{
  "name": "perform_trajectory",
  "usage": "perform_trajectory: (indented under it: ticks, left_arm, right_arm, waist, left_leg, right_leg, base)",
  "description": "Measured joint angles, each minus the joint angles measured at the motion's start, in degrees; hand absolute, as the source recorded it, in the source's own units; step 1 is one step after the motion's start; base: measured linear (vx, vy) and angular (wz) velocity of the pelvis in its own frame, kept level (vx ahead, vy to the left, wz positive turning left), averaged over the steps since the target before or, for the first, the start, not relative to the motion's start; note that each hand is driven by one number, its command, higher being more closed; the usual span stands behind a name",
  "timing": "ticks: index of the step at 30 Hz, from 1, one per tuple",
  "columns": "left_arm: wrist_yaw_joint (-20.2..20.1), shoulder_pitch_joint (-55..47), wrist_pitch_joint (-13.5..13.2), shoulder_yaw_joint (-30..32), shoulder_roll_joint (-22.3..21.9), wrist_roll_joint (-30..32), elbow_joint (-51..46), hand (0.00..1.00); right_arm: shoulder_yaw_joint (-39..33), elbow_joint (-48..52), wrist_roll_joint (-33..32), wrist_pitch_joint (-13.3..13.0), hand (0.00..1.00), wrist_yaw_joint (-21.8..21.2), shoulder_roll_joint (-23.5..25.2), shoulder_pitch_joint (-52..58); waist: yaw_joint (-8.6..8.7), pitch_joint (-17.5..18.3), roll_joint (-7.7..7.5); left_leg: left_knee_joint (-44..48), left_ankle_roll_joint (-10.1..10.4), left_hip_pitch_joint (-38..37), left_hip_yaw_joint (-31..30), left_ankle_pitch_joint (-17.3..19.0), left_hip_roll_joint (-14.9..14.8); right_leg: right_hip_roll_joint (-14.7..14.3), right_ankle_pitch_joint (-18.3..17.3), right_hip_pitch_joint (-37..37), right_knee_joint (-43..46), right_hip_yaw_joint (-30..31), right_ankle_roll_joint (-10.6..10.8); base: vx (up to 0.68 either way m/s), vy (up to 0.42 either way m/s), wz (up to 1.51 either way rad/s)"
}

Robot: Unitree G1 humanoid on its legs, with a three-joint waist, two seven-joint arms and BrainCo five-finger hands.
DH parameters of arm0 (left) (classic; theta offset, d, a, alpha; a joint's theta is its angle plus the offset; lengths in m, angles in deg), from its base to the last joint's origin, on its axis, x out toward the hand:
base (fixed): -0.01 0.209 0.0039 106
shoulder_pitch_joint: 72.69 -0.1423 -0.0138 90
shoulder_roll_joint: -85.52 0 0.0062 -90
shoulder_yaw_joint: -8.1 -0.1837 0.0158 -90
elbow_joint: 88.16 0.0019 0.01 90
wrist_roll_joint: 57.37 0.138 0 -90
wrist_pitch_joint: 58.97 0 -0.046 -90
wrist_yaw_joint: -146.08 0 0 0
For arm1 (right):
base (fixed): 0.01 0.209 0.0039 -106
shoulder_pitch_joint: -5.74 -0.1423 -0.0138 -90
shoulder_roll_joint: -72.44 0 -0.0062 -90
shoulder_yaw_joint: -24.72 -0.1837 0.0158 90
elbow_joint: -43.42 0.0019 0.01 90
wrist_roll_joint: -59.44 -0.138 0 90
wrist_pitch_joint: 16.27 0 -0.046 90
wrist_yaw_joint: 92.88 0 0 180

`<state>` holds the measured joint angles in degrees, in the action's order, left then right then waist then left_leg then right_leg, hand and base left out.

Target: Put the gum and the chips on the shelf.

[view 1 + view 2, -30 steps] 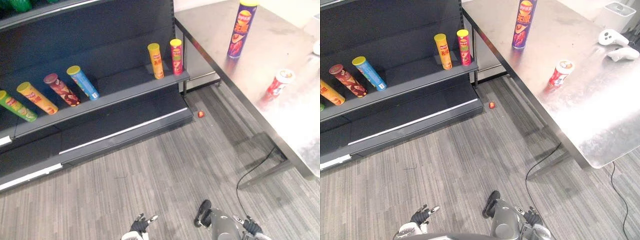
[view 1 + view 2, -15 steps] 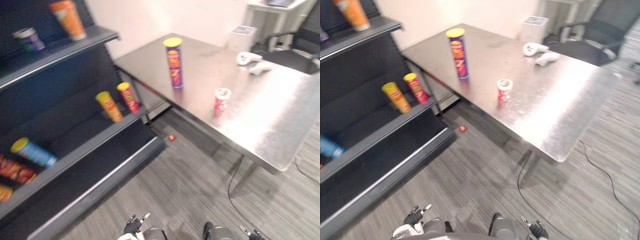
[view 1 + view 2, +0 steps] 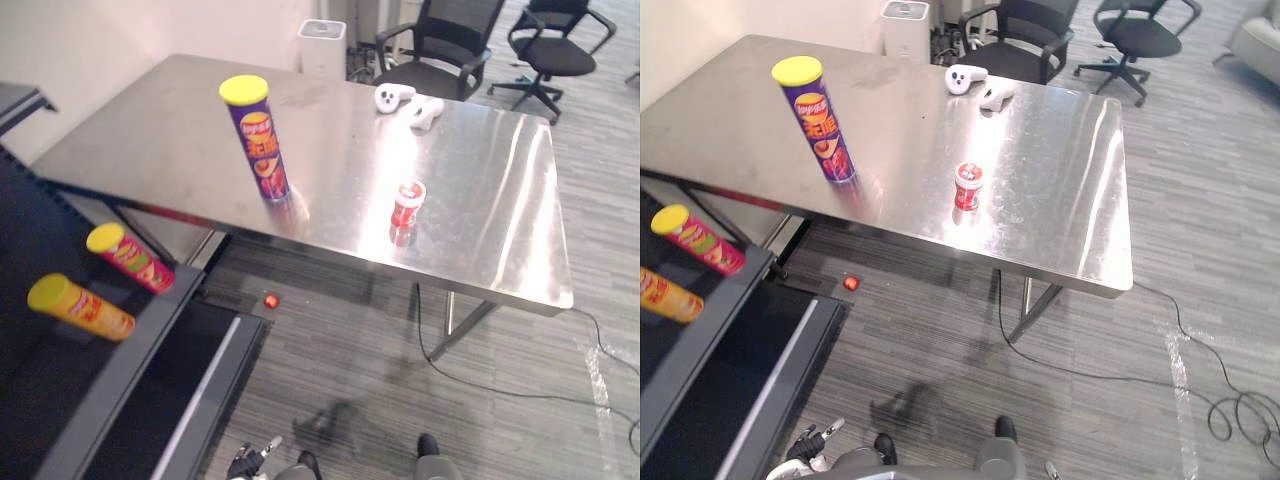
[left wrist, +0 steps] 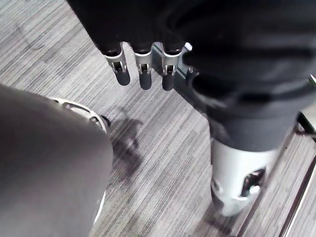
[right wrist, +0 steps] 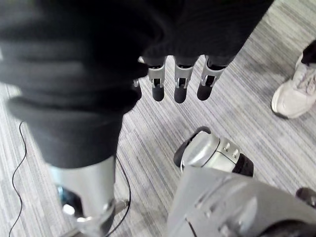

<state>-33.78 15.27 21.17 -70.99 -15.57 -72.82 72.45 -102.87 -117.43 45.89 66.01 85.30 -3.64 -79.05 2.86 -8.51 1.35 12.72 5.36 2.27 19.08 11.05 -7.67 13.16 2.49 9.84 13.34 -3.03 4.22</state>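
Chips can (image 3: 258,135): purple with a yellow lid, upright on the steel table (image 3: 480,170), toward its shelf end.
Gum tub (image 3: 407,204): small and red, upright on the same table, well apart from the chips can and nearer the front edge.
Shelf (image 3: 125,378): dark, at the left, already holding a yellow can (image 3: 78,305) and a red can (image 3: 130,258).
Left hand (image 4: 144,69): fingers straight, slightly apart, empty, hanging low over the floor.
Right hand (image 5: 179,81): fingers straight, apart, empty, also low.
Risk, chips can: tall and narrow, so likely to topple if touched near the lid rather than gripped mid-body.
Risk, gum tub: likely to slide on the glossy steel toward the edge if pushed.
Risk, floor: small red object (image 3: 270,300) between table and shelf, possibly underfoot; a person's shoe (image 5: 294,94) near the right hand.
Hidden: shelf cut off at the view's edge, so its free space cannot be judged; red floor object too small to identify.
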Motion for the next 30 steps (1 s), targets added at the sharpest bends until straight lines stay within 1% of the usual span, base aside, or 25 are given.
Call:
perform_trajectory:
  ticks: [1, 2, 3, 4, 5, 6, 8, 10, 12, 13, 15, 16, 17, 18, 19, 20, 21, 22, 23, 25, 27, 30]
  left_arm:
    - [0.0, -0.2, 0.0, -1.7, -0.1, 0.0, -0.1, 0.0]
    - [0.0, -0.5, 0.0, -2.8, -0.1, 0.1, 0.0, 0.0]
    - [0.0, -0.5, 0.0, -3.1, -0.2, 0.2, 0.0, 0.0]
    - [-0.1, -0.5, 0.1, -3.4, -0.2, 0.4, 0.0, 0.0]
    - [-0.1, -0.4, 0.1, -3.6, -0.2, 0.5, 0.0, 0.0]
    - [-0.2, -0.4, 0.2, -3.8, -0.2, 0.5, 0.1, 0.0]
    - [-0.4, 0.2, 0.4, -4.5, -0.3, 0.8, 0.1, 0.0]
    - [-0.5, 0.6, 0.4, -5.7, -0.9, 1.4, 0.0, 0.0]
    - [-0.5, 0.6, 0.3, -6.2, -1.0, 2.3, -0.1, 0.0]
    - [-0.3, 0.6, 0.3, -6.1, -0.9, 2.3, -0.1, 0.0]
    - [0.0, 0.6, 0.3, -6.1, -0.7, 2.2, -0.2, 0.0]
    - [0.1, 0.6, 0.3, -6.1, -0.7, 2.2, -0.2, 0.0]
    - [0.1, 0.6, 0.2, -6.0, -0.7, 2.1, -0.2, 0.0]
    - [0.1, 0.6, -0.1, -5.9, -0.7, 2.2, -0.3, 0.0]
    - [0.1, 0.6, -0.3, -5.8, -0.5, 2.2, -0.5, 0.0]
    - [0.0, 0.5, -0.9, -5.5, -0.3, 2.2, -0.6, 0.0]
    - [-0.1, 0.2, -0.9, -5.5, -0.6, 2.2, -0.5, 0.0]
    - [0.1, -0.4, -0.8, -4.4, -1.0, 1.5, -1.1, 0.0]
    - [0.5, -0.5, -0.9, -4.4, -0.2, 1.6, -1.2, 0.0]
    - [0.8, -1.0, -0.8, -4.3, 1.2, 1.7, -0.9, 0.0]
    - [0.9, -1.1, -0.7, -4.2, 1.6, 1.7, -0.9, 0.0]
    - [1.0, -1.1, -0.7, -3.6, 1.7, 2.2, -0.9, 0.0]
  right_arm:
    - [1.7, 0.2, 0.0, 0.0, 0.0, 0.0, -0.2, -1.3]
    - [3.2, 0.3, 0.1, 0.0, 0.0, 0.0, -1.1, -1.7]
    - [4.2, 0.3, 0.1, 0.0, 0.0, 0.0, -1.6, -1.8]
    - [5.8, 0.3, 0.2, -0.1, 0.0, 0.0, -2.2, -1.7]
    - [7.2, 0.3, 0.2, -0.1, 0.0, 0.1, -2.7, -1.7]
    - [7.6, 0.3, 0.2, -0.1, 0.0, 0.1, -2.7, -1.8]
    - [8.9, 0.1, 0.6, -0.1, 0.0, 0.1, -3.0, -1.5]
    - [9.5, 0.1, 1.8, -0.1, 0.0, 0.1, -3.2, -0.7]
    - [10.6, 0.2, 2.3, -0.1, 0.0, 0.3, -3.7, -0.4]
    - [11.2, 0.2, 2.3, -0.1, 0.0, 0.5, -3.7, -0.8]
    - [12.3, 0.2, 2.3, -0.4, 0.0, 1.1, -3.6, -1.2]
    - [12.6, 0.2, 2.3, -0.5, 0.0, 1.4, -3.7, -1.2]
    - [13.3, 0.2, 2.3, -0.5, 0.0, 1.7, -3.7, -1.2]
    - [13.4, 0.3, 2.3, -0.6, 0.0, 1.7, -3.6, -1.2]
    - [13.4, 0.3, 2.3, -0.6, 0.0, 1.7, -3.5, -1.4]
    - [13.4, 0.0, 2.3, -0.6, 0.0, 1.7, -3.5, -2.2]
    - [13.1, -0.2, 2.2, -0.6, 0.0, 1.9, -4.0, -2.2]
    - [13.0, -0.1, 2.1, -0.6, 0.0, 2.1, -4.7, -2.8]
    - [13.3, 0.5, 2.0, -0.9, 0.0, 1.8, -3.6, -3.1]
    - [12.5, 0.1, 1.6, -1.0, 0.0, 1.7, -2.4, -3.2]
    - [9.7, 0.1, 0.2, -1.0, 0.0, 2.1, -1.9, -3.1]
    - [4.0, 0.1, -1.7, -1.1, 0.0, 2.7, -2.6, -3.1]
  waist:
    - [-0.03, -0.6, 1.3]
    - [0.1, -1.0, 2.04]
    - [0.11, -1.0, 2.15]
    - [-0.05, -0.9, 2.21]
    - [-0.08, -0.9, 2.31]
    - [-0.07, -0.9, 2.28]
    - [0.15, -0.9, 2.31]
    - [0.23, -0.9, 2.25]
    - [0.11, -0.7, 2.3]
    - [0.04, -0.4, 1.98]
    - [-0.09, 0.0, 1.34]
    - [-0.24, 0.1, 1.2]
    - [-0.54, 0.3, 0.94]
    - [-1.25, 0.4, 0.52]
    - [-1.56, 0.1, -0.6]
    - [-1.66, 0.3, -1.46]
    - [-1.42, 0.8, -0.6]
    - [-1.7, 1.4, 0.06]
    - [-1.79, 1.5, -1.04]
    - [-1.67, 2.2, -2.31]
    - [-1.64, 2.5, -2.97]
    - [-1.64, 2.2, -2.23]
  left_leg:
    - [-0.7, -1.1, -2.3, 1.6, 0.0, 0.0]
    - [-1.1, -2.0, -4.1, 3.0, 0.6, 0.5]
    - [-1.5, -2.3, -5.0, 3.6, 0.7, 0.9]
    - [-2.2, -2.3, -6.1, 4.7, 0.8, 1.6]
    - [-2.9, -2.3, -6.5, 5.6, 0.8, 1.8]
    - [-3.0, -2.3, -6.6, 5.7, 0.7, 1.9]
    - [-2.6, -2.3, -6.6, 5.6, 0.7, 1.9]
    - [-1.3, -2.0, -6.6, 5.0, 0.5, 2.1]
    - [-2.1, -1.9, -7.6, 4.9, 0.5, 2.6]
    - [-2.4, -1.9, -7.6, 4.9, 0.5, 2.9]
    - [-2.3, -1.9, -7.6, 4.9, 0.5, 3.5]
    - [-2.1, -1.9, -7.7, 4.9, 0.5, 3.7]
    - [-1.1, -1.9, -7.8, 5.0, 0.5, 4.0]
    - [1.8, -1.8, -7.3, 5.1, 0.5, 4.1]
    - [4.7, -1.9, -5.6, 5.0, 1.5, 4.0]
    - [-0.4, -2.7, -5.0, 4.5, 5.2, 4.9]
    - [-9.3, -2.8, -6.2, 3.6, 1.7, 5.1]
    - [-13.8, -2.3, -7.4, 4.1, -3.8, 5.0]
    - [-12.8, -2.2, -7.2, 4.1, -3.9, 5.5]
    - [-12.5, -2.3, -7.4, 3.9, -3.9, 5.9]
    - [-12.5, -2.3, -7.5, 3.9, -3.8, 5.8]
    - [-12.2, -2.3, -7.9, 3.8, -3.8, 5.3]
  right_leg:
    - [1.0, 0.3, 2.2, 5.5, -6.7, -1.4]
    - [2.6, -1.5, 3.9, 10.5, -14.6, -4.0]
    - [3.7, -2.3, 4.1, 11.8, -19.0, -5.2]
    - [5.0, -2.6, 3.6, 11.5, -25.0, -5.6]
    - [5.0, -2.6, 3.2, 9.8, -28.3, -5.6]
    - [4.7, -2.5, 2.9, 8.6, -29.4, -5.6]
    - [3.3, -2.1, 1.6, 3.6, -29.9, -4.8]
    - [2.3, -0.7, -1.4, -1.7, -29.5, -2.7]
    - [1.7, 0.1, -3.5, -5.0, -29.5, -1.4]
    - [1.2, 0.6, -4.2, -6.9, -29.5, -0.8]
    - [1.1, 1.2, -5.5, -9.7, -29.6, 0.0]
    - [1.1, 1.2, -6.1, -10.4, -29.6, 0.0]
    - [1.2, 1.9, -7.3, -11.8, -29.5, 0.8]
    - [1.6, 2.5, -8.3, -12.9, -29.4, 0.3]
    - [2.8, 2.9, -8.9, -13.3, -29.2, 0.4]
    - [4.3, 3.1, -9.3, -13.5, -28.5, 0.8]
    - [3.8, 3.3, -9.3, -13.6, -28.7, 1.0]
    - [3.3, 3.5, -9.4, -14.5, -27.8, 2.0]
    - [3.5, 3.8, -10.1, -15.2, -27.3, 2.4]
    - [3.8, 3.8, -10.3, -15.3, -26.3, 2.4]
    - [3.7, 3.8, -10.3, -15.3, -26.1, 2.3]
    - [3.2, 3.8, -10.8, -15.3, -26.0, 2.3]
  base:
    - [0.14, 0.175, -1.08]
    - [0.13, 0.15, -1.01]
    - [0.15, 0.106, -0.96]
    - [0.18, 0.052, -1.03]
    - [0.18, 0.025, -1.01]
    - [0.17, -0.041, -0.85]
    - [0.15, -0.072, -0.53]
    - [0.12, -0.022, -0.17]
    - [0.09, 0.028, 0.06]
    - [0.08, 0.041, 0.11]
    - [0.08, 0.044, 0.18]
    - [0.06, 0.052, 0.16]
    - [0.08, 0.054, 0.03]
    - [0.08, 0.074, -0.01]
    - [0.03, 0.086, 0.0]
    - [-0.03, 0.075, 0.08]
    - [-0.06, 0.074, -0.04]
    - [-0.01, 0.066, -0.2]
    - [0.03, 0.061, -0.24]
    - [0.08, 0.026, -0.05]
    - [0.08, -0.011, -0.01]
    - [0.05, -0.042, -0.02]
